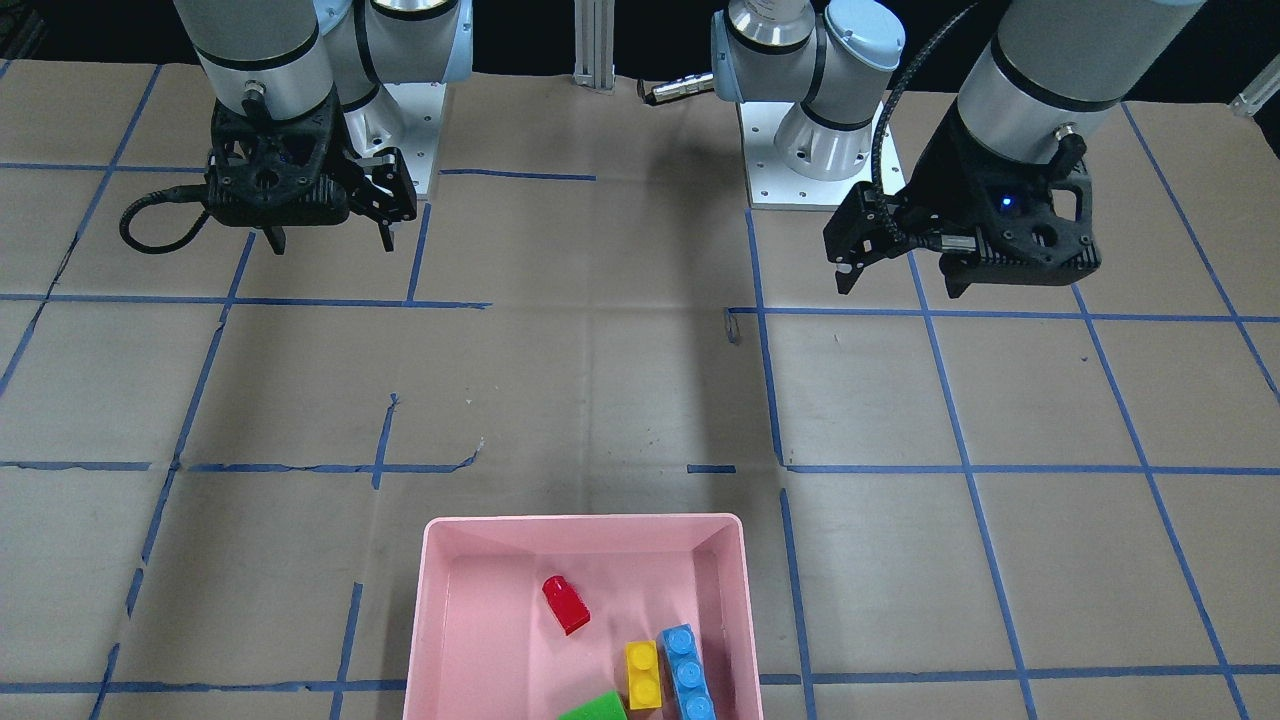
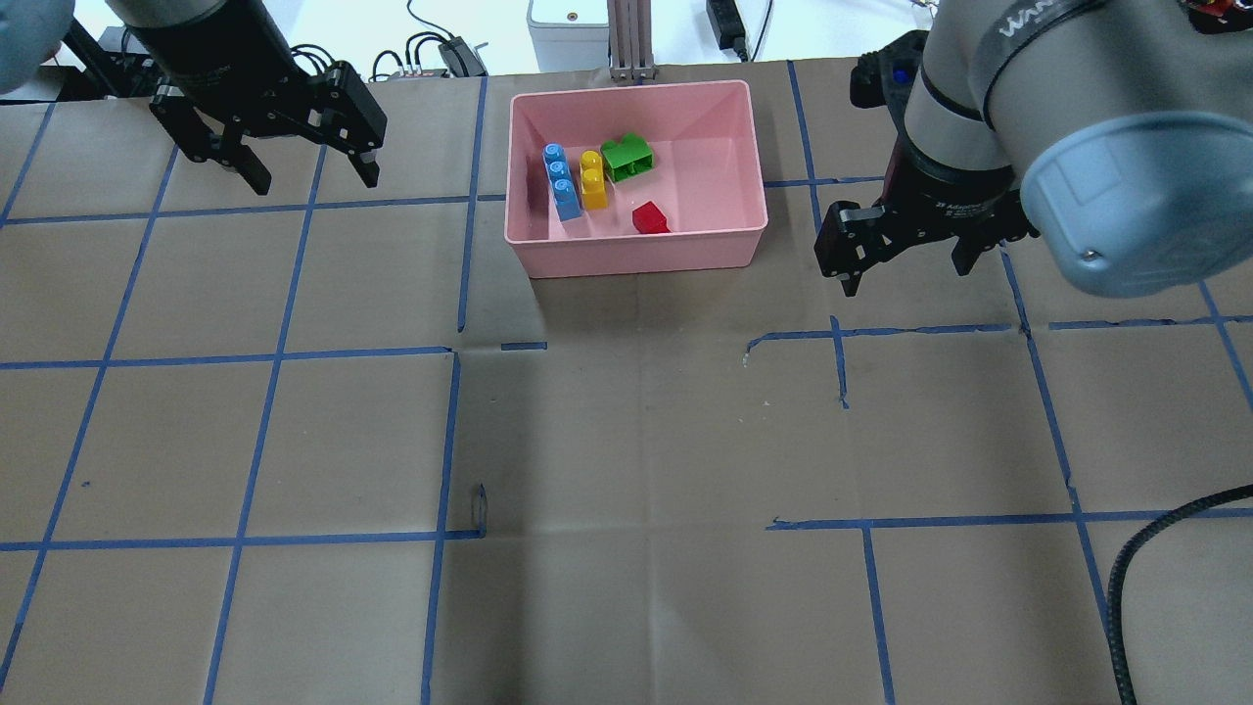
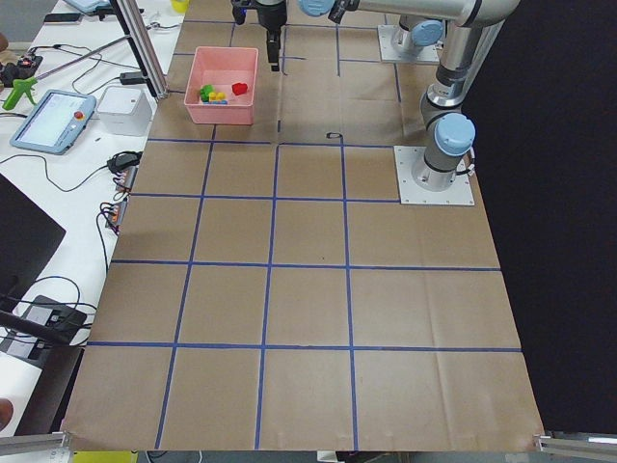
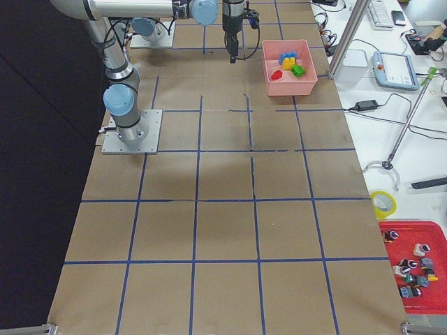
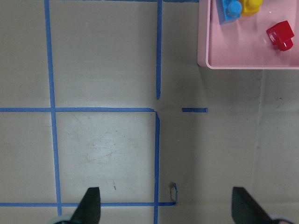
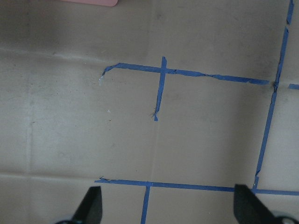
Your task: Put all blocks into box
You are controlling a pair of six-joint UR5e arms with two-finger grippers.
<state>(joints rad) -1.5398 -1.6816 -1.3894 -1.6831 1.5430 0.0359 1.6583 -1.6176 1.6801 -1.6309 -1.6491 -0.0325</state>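
The pink box (image 2: 636,259) stands at the far middle of the table, at the near side in the front view (image 1: 580,521). In it lie all four blocks: the blue three-stud (image 2: 561,181), the yellow two-stud (image 2: 592,179), the green (image 2: 626,157) and the small red one (image 2: 650,217). My left gripper (image 2: 303,181) is open and empty, hovering left of the box. My right gripper (image 2: 905,279) is open and empty, right of the box. The left wrist view shows the box corner (image 5: 203,46) with the red block (image 5: 280,35); the right wrist view shows brown paper, blue tape and a bit of the box's edge.
The table is covered in brown paper with a blue tape grid. The two arm bases (image 1: 825,160) stand at the robot's side. An aluminium post (image 2: 631,39) rises just behind the box. Tablets, cables and a red tray (image 4: 412,258) lie off the table's far edge.
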